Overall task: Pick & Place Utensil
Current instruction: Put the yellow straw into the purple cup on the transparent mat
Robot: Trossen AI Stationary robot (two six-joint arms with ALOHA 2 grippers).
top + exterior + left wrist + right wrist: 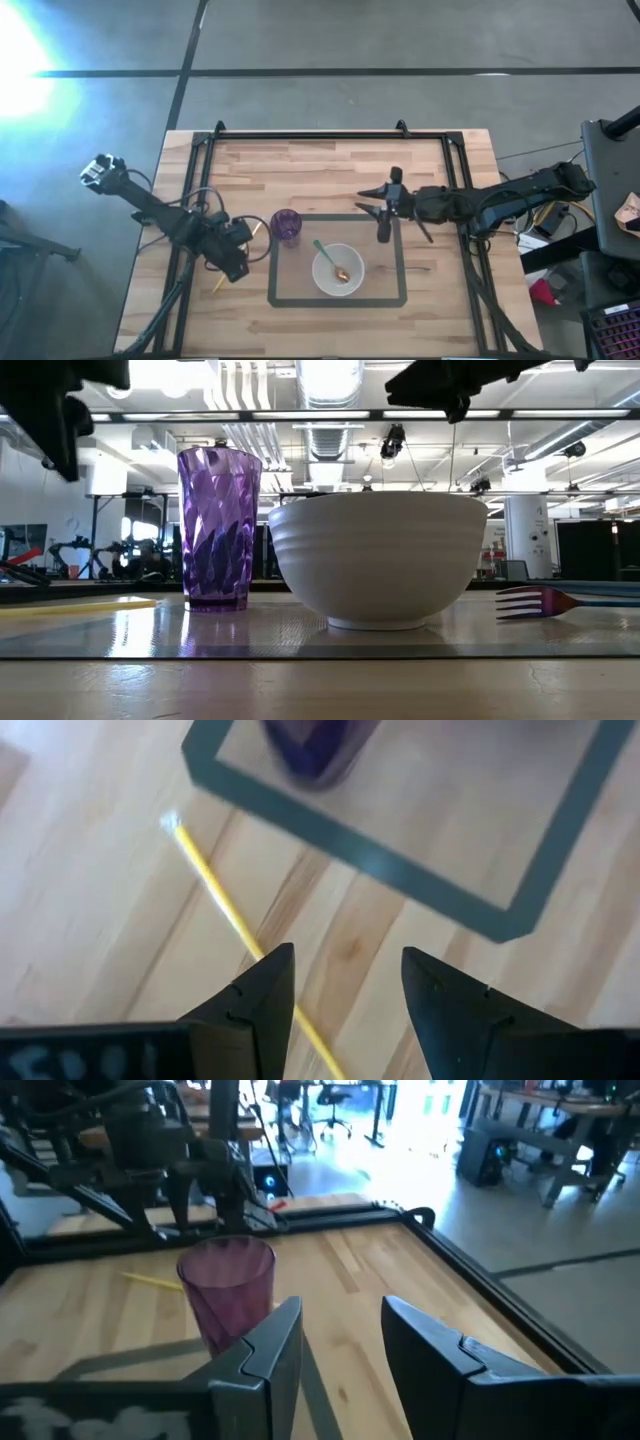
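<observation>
A thin yellow utensil [261, 230] [214, 884] [75, 605] lies flat on the wood, left of the taped rectangle. My left gripper [238, 262] [345, 955] hovers open above it, raised off the table, and the yellow stick runs beneath one finger. A purple cup [287, 226] [218, 528] [228, 1288] stands upright in the rectangle's far left corner. The white bowl [338, 270] [378, 557] holds a green-handled spoon [330, 258]. A fork [420, 268] [545, 600] lies flat to the right of the bowl. My right gripper [372, 205] [342, 1305] is open, raised near the rectangle's far edge.
Dark tape [400, 262] [400, 875] marks a rectangle around cup and bowl; the fork lies across its right edge. A black frame [330, 135] borders the table's far and side edges. Bare wood lies at the near edge and far of the rectangle.
</observation>
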